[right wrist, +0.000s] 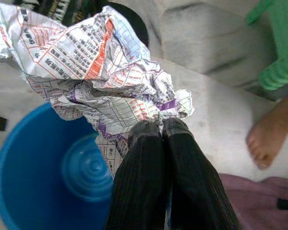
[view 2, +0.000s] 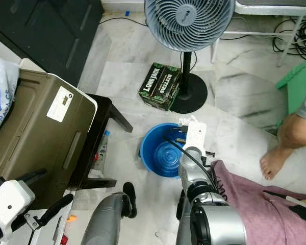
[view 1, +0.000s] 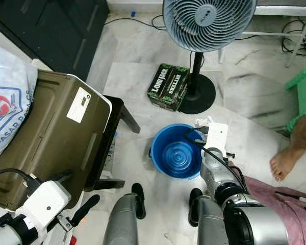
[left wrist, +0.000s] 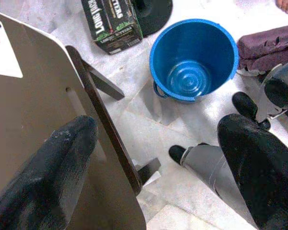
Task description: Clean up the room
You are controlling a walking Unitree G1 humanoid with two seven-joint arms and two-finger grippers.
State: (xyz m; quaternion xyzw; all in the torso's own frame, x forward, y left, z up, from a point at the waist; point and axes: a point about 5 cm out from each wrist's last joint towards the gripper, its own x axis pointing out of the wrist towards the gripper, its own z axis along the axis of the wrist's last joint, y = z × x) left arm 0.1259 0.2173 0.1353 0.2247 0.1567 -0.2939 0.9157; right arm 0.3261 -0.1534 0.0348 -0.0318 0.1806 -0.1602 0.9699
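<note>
- One piece of litter is being dealt with: the right gripper [right wrist: 161,132], fingers pressed together, is pinching a crumpled newspaper [right wrist: 93,72] by the far right rim of the blue bucket [view 1: 176,151], which is sitting empty.
- Releasing is looking like the step left; a maroon cloth [view 2: 255,199] is lying on the floor beside the robot.
- The left gripper [left wrist: 158,167] is hanging spread, holding nothing, beside the olive case [view 1: 51,138].
- Room is tight: a fan base [view 1: 199,94], a carton [view 1: 168,87] and a person's foot [view 1: 284,163] are ringing the bucket.

Bright, even daylight — soft shadows spread on the pale floor [view 1: 143,66] around the fan [view 1: 208,20]. Wrist views blur close up — the black fingers [left wrist: 53,177] are soft.
</note>
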